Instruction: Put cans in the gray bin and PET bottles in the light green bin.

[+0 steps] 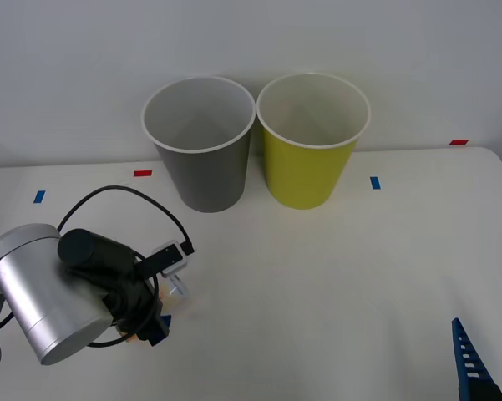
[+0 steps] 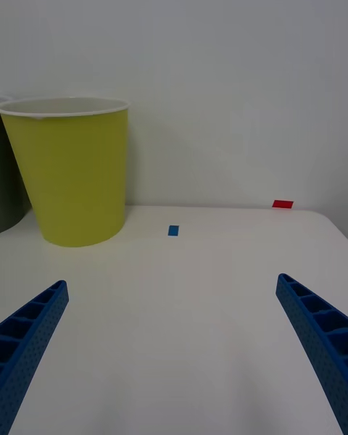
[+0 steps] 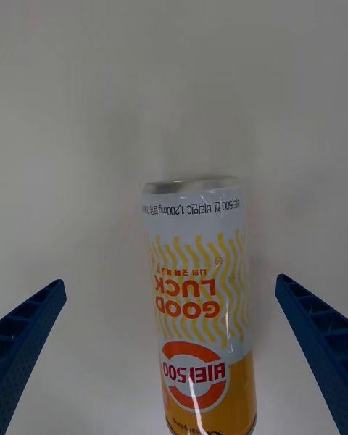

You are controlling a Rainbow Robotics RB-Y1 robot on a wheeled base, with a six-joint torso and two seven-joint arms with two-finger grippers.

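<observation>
The slim can (image 3: pixel 201 304), orange at one end fading to cream-white with "GOOD LUCK" lettering and a round red-and-white logo, lies on its side on the white table (image 1: pixel 334 284) between the wide-spread blue fingers (image 3: pixel 29 333) of the left gripper (image 3: pixel 174 355), neither finger touching it. That gripper hangs low over the table's near left part, well short of the gray bin (image 1: pixel 202 146) and the light green bin (image 1: pixel 311 142), which stand side by side at the far edge. The right gripper (image 2: pixel 174 348) waits at the near right, fingers spread wide and holding nothing.

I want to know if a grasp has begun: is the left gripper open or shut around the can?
Open. In the left wrist view both blue fingers stand wide apart at the corners, the can between them, untouched.
</observation>
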